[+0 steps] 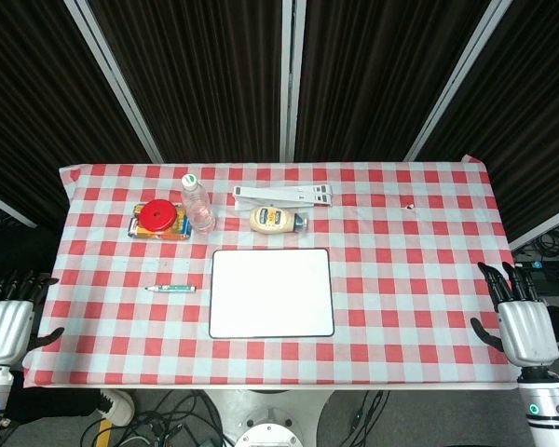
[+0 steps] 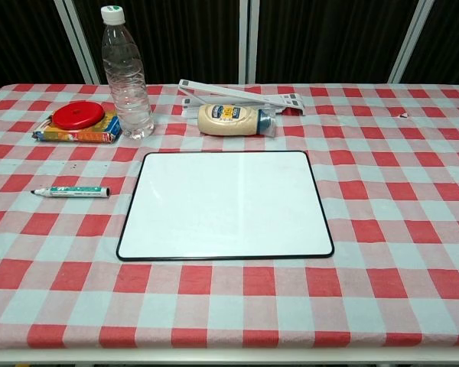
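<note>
A white board with a black rim (image 1: 271, 292) (image 2: 225, 204) lies flat in the middle of the red-checked table (image 1: 410, 270) (image 2: 398, 191). A green-and-white marker (image 1: 171, 289) (image 2: 69, 191) lies to its left. My left hand (image 1: 7, 321) hangs off the table's left edge, fingers spread, holding nothing. My right hand (image 1: 520, 321) hovers at the table's right edge, fingers apart and empty. Neither hand shows in the chest view.
At the back stand a clear water bottle (image 1: 197, 203) (image 2: 126, 73), a red lid on a yellow-blue packet (image 1: 158, 220) (image 2: 78, 122), a lying mayonnaise bottle (image 1: 276, 220) (image 2: 233, 120) and a white folded stand (image 1: 283, 195) (image 2: 241, 98). Cables lie on the floor below.
</note>
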